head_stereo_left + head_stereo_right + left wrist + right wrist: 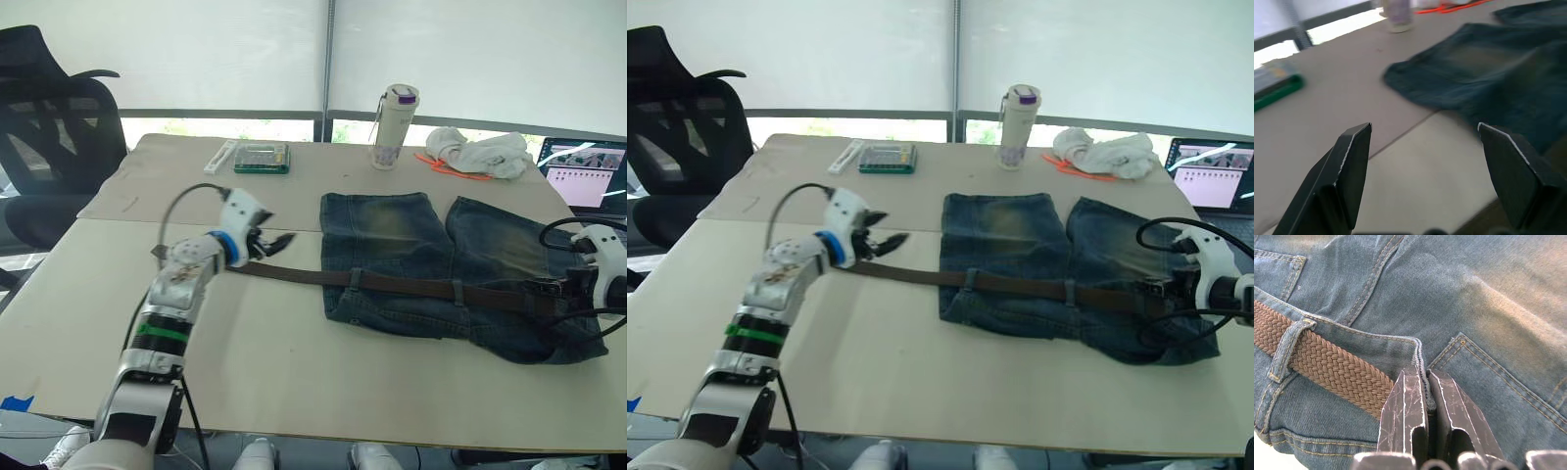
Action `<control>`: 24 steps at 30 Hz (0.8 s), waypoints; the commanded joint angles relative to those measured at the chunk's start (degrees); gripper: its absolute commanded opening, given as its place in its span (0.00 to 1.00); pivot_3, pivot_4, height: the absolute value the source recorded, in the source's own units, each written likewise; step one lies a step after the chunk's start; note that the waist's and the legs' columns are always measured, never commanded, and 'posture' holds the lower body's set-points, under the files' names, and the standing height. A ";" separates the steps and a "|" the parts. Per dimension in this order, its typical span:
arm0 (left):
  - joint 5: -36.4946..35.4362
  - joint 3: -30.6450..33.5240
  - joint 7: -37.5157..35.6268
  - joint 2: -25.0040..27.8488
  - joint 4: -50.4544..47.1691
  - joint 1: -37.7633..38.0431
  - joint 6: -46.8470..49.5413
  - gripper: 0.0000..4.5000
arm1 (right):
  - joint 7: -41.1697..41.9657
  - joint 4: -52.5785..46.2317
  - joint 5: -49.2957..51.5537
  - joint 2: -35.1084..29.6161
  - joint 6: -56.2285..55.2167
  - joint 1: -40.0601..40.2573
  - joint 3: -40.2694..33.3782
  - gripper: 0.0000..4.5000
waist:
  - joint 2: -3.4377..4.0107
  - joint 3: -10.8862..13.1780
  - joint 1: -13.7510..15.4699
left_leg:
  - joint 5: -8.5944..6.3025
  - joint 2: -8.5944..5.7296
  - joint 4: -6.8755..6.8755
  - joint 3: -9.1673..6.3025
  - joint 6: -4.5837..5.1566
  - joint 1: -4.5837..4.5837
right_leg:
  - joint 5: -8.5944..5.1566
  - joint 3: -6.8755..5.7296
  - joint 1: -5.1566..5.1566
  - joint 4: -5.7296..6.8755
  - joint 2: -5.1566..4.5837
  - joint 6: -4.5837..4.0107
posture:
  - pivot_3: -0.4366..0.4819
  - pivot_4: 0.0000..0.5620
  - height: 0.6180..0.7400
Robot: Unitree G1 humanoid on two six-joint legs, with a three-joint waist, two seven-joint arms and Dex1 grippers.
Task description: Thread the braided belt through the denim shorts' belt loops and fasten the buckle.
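Your left gripper (pixel 272 241) hangs just above the table (pixel 294 372) with its jaws wide apart, close over the loose end of the braided belt (pixel 392 285). That belt runs across the waistband of the denim shorts (pixel 431 264), passing under the belt loops (pixel 1289 348), and the shorts lie flat on the table's right half. Your right gripper (pixel 1426 387) has its jaws clamped on a fold of the shorts' waistband, beside the belt.
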 commanded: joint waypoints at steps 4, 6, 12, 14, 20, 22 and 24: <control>-2.23 -3.48 -9.71 -8.61 12.42 -9.65 2.71 0.82 | -0.77 -5.63 2.78 0.18 1.70 1.49 -3.91 0.00 | 0.01 0.00 -0.60 | 0.00 -0.03 0.00 -0.01 0.00 -0.02 | -0.02 0.01 0.02 -0.03 0.00 0.03 | 0.48 0.27 0.98; 1.38 -6.41 -10.67 -11.15 20.71 -12.52 -0.59 0.82 | -1.47 -7.25 3.55 0.45 2.30 2.40 -4.94 0.00 | 0.02 -0.01 -0.81 | 0.00 -0.03 0.00 -0.01 0.01 -0.01 | -0.03 0.01 0.02 -0.03 0.00 0.04 | 0.48 0.27 0.98; 14.21 -14.53 -7.09 -16.68 42.93 -18.70 -12.69 0.82 | -3.71 -12.66 5.22 1.53 4.73 5.88 -8.10 0.00 | 0.02 -0.01 -0.74 | 0.00 -0.07 0.00 -0.03 0.01 0.02 | -0.03 0.04 0.05 0.00 0.01 0.05 | 0.48 0.27 0.98; 15.46 -14.53 -6.99 -17.03 45.84 -19.46 -14.23 0.82 | -4.33 -13.85 5.79 1.60 5.27 6.86 -9.01 0.00 | 0.03 -0.02 -0.56 | 0.00 -0.08 0.00 -0.05 0.01 0.00 | -0.03 0.05 0.07 -0.02 0.00 0.06 | 0.48 0.27 0.98; 13.96 -11.57 -14.57 -17.25 47.23 -19.98 -14.07 0.42 | -5.60 -15.58 6.02 2.02 5.49 9.47 -10.99 0.00 | 0.10 -0.06 -0.72 | 0.00 -0.11 0.00 -0.04 0.01 0.10 | -0.04 0.08 0.14 0.02 -0.01 0.08 | 0.48 0.27 0.98; 13.22 -10.21 -16.23 -16.98 47.04 -20.06 -13.26 0.28 | -5.87 -15.66 6.33 2.02 5.38 9.79 -11.08 0.00 | 0.10 -0.06 -0.73 | 0.00 -0.11 0.00 -0.04 0.01 0.10 | -0.04 0.08 0.14 0.02 -0.01 0.08 | 0.48 0.27 0.98; 12.01 -8.25 -17.68 -16.22 46.71 -20.29 -11.83 0.13 | -6.11 -15.50 6.57 2.03 5.19 9.84 -10.95 0.00 | 0.10 -0.06 -0.74 | 0.00 -0.11 0.00 -0.04 0.01 0.09 | -0.05 0.08 0.13 0.02 -0.01 0.09 | 0.48 0.27 0.98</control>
